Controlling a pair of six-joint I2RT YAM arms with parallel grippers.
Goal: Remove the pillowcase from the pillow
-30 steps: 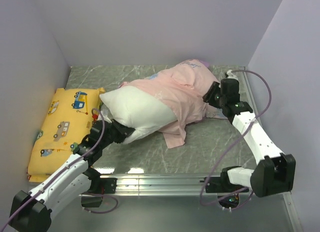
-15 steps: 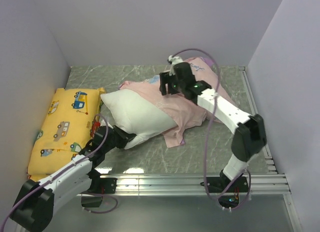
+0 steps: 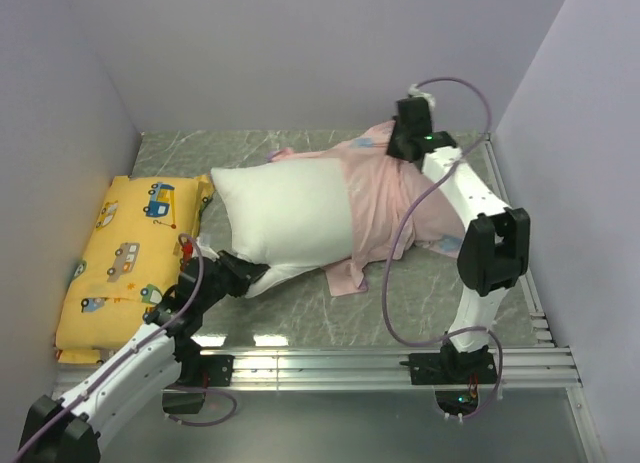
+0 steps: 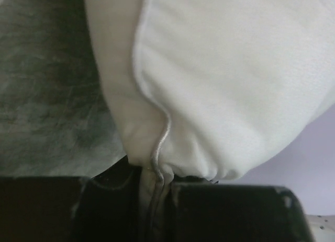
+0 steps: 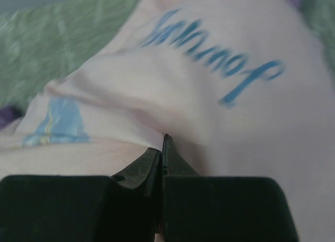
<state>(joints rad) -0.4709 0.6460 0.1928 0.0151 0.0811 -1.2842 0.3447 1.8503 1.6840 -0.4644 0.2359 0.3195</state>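
The white pillow (image 3: 285,218) lies in the middle of the table, its left half bare. The pale pink pillowcase (image 3: 375,198) covers its right end and hangs in folds toward the front. At the far right, my right gripper (image 3: 399,151) is shut on a fold of the pillowcase (image 5: 230,116); in the right wrist view the jaws (image 5: 163,148) meet on a thin fabric edge. My left gripper (image 3: 258,276) is shut on the pillow's near-left corner. The left wrist view shows the piped seam of the pillow (image 4: 225,80) pinched in that gripper (image 4: 156,178).
A yellow cushion (image 3: 130,248) printed with vehicles lies flat along the left wall. Walls close the table on the left, back and right. An aluminium rail (image 3: 330,363) runs along the near edge. The right arm's cable (image 3: 400,253) loops over the pillowcase.
My right gripper swung from over the pillow's middle to the far right and shut on the pillowcase, drawing it rightward; more white pillow is bare. The left gripper kept its hold.
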